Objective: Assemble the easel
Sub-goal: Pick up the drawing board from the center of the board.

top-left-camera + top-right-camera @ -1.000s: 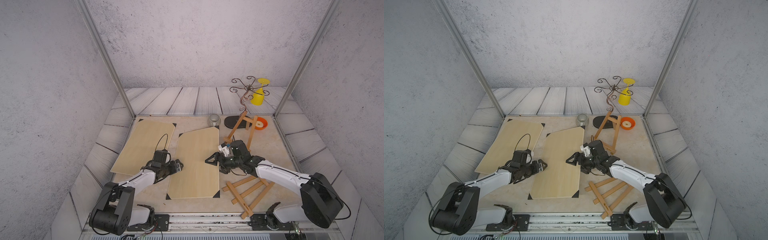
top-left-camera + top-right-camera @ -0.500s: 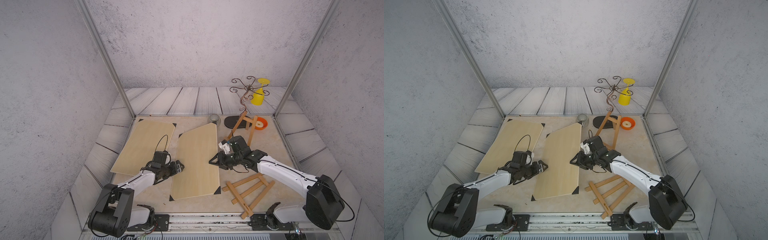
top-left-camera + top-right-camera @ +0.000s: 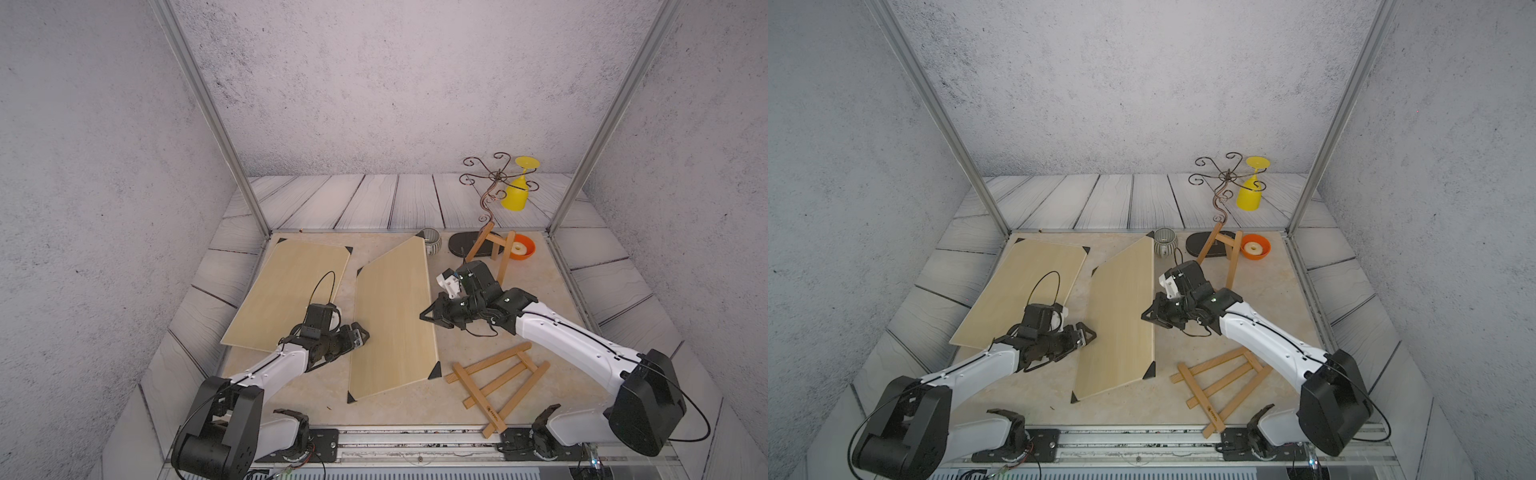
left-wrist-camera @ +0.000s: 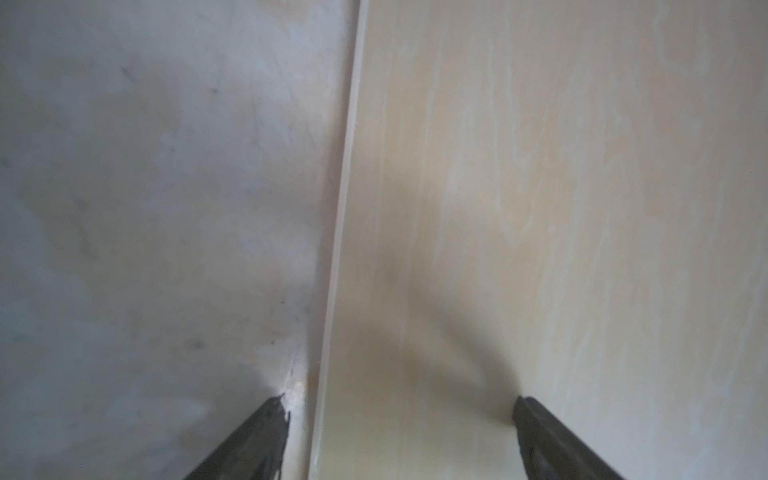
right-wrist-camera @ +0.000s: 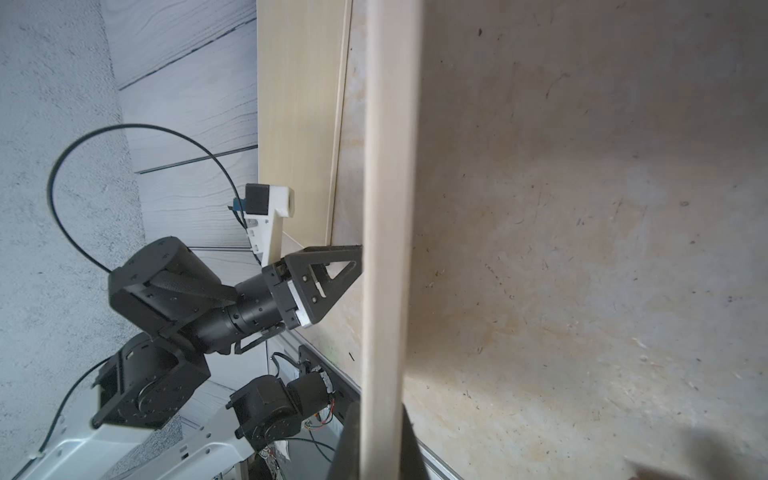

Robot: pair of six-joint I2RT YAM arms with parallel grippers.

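Note:
The easel is in two wooden pieces: a flat ladder-like frame point(image 3: 496, 384) point(image 3: 1221, 384) at the front right, and a small propped piece point(image 3: 494, 249) point(image 3: 1223, 249) at the back. My right gripper point(image 3: 428, 316) point(image 3: 1148, 316) point(image 5: 378, 440) is shut on the right edge of the middle pale board point(image 3: 395, 316) point(image 3: 1121, 316) point(image 5: 386, 208), which is tilted up on that side. My left gripper point(image 3: 361, 334) point(image 3: 1088, 334) point(image 4: 401, 405) stands open at this board's point(image 4: 540, 208) left edge, one fingertip point(image 4: 266, 436) on the table side.
A second pale board point(image 3: 291, 291) point(image 3: 1021, 291) lies flat at the left. At the back stand a striped cup point(image 3: 432, 241), a black oval base point(image 3: 463, 247), an orange bowl point(image 3: 523, 249) and a wire rack with a yellow glass point(image 3: 517, 191).
My right gripper has shut on the middle board's right edge and raised it, so the board now tilts. The left arm has hardly moved.

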